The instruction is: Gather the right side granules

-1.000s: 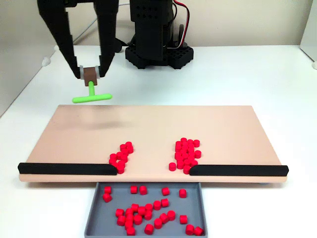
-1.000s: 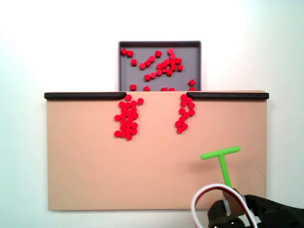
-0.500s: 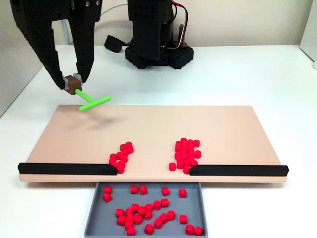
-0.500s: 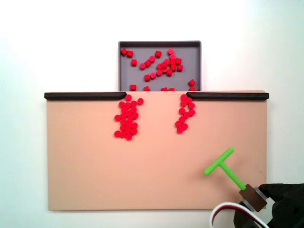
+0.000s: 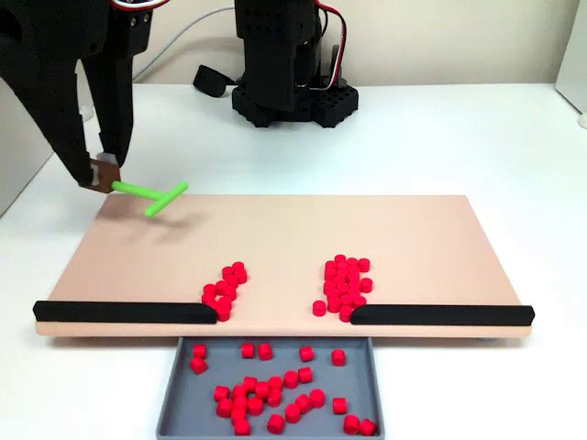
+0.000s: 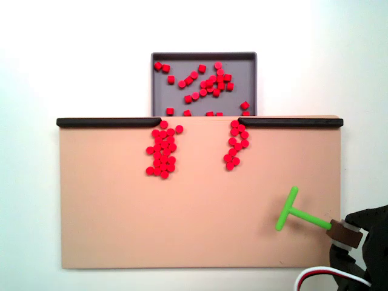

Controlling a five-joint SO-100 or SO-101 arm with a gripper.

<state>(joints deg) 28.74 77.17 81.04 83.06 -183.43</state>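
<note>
The right side granules (image 6: 235, 145) were a thin line of small red pellets lying on the tan board (image 6: 121, 230). In the fixed view from above, the line ran up and down the picture. Its top end touched the inner end of the black bar (image 6: 291, 122) on the right, just below the grey tray (image 6: 250, 73), and its bottom end pointed down toward the middle of the board. In the other fixed view the same thin line (image 5: 223, 289) sat on the left, slanting from the inner tip of the left black bar (image 5: 119, 312) up and to the right. A fatter clump of red pellets (image 6: 162, 154) lay well apart from the thin line on the same board. More red pellets were spread around inside the tray. The black gripper (image 5: 96, 172) hung over the far left corner of the board in the front view, well apart from the thin line. Its two fingers were squeezed onto a small brown block (image 5: 99, 174). A green T-shaped stick (image 5: 149, 193) poked out of that block, with its cross bar pointing over the board. In the view from above the stick (image 6: 292, 211) lay sideways near the lower right corner. No words or labels could be read anywhere.
</note>
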